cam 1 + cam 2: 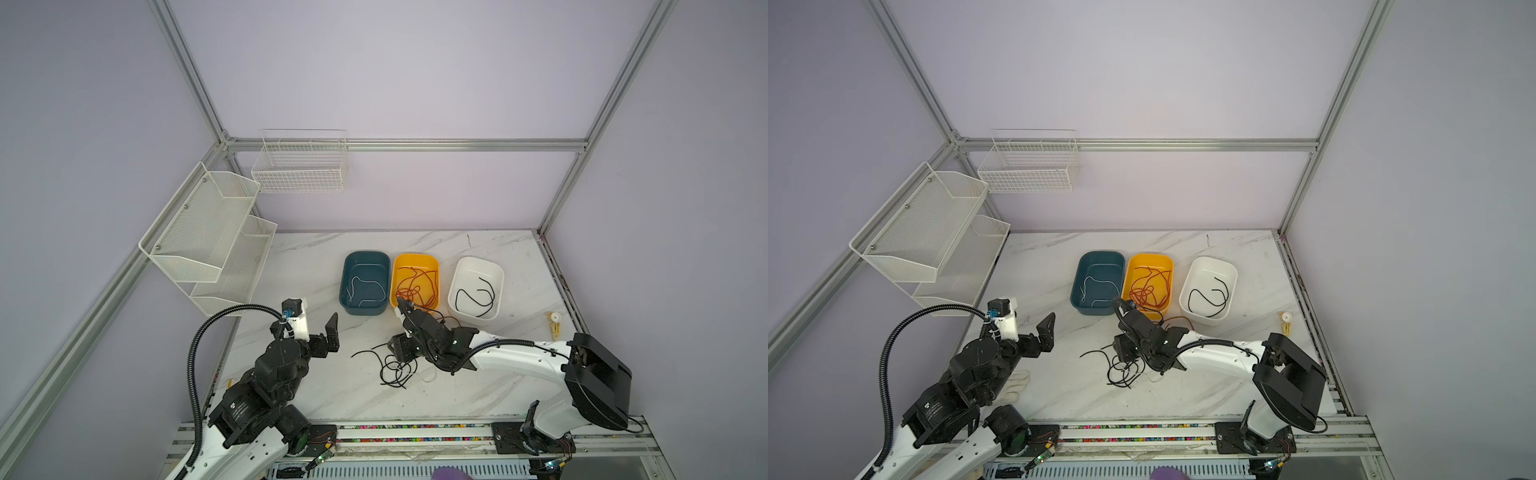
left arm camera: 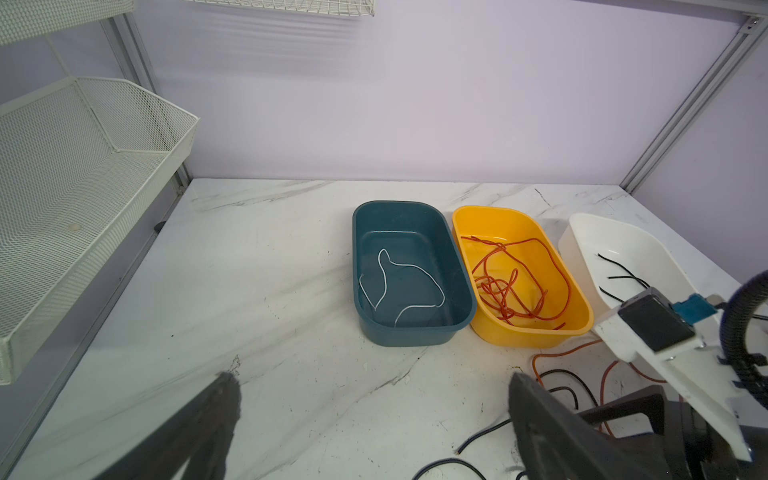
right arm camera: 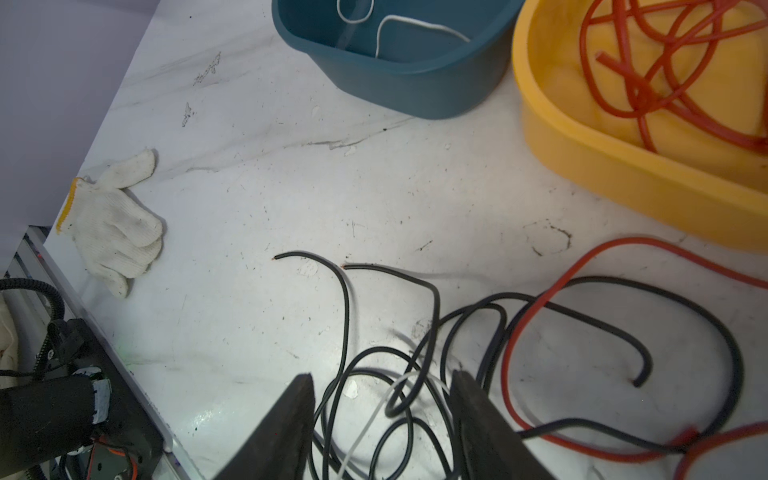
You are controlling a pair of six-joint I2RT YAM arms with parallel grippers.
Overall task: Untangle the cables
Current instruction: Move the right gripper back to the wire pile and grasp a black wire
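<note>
Counting gives three tubs on the bench [image 1: 324,374]. The teal tub [image 1: 365,253] holds one white cable [image 3: 419,21]. The yellow tub [image 1: 415,256] holds several red-orange cables [image 2: 503,286], number not resolvable. The white tub [image 1: 478,259] holds black cable [image 2: 621,276], one or two lengths. The tangled cables [image 3: 347,316] are left on the bench: black loops, one red-orange, one white. The right claw [image 3: 382,374] is set partly open astride them, nothing gripped. The left claw [image 2: 372,377] is held wide open and empty, apart to the left.

Robot lab cell: aluminium frame [image 1: 415,144], lilac panels [image 1: 395,75], marbled table [image 1: 307,266].
</note>
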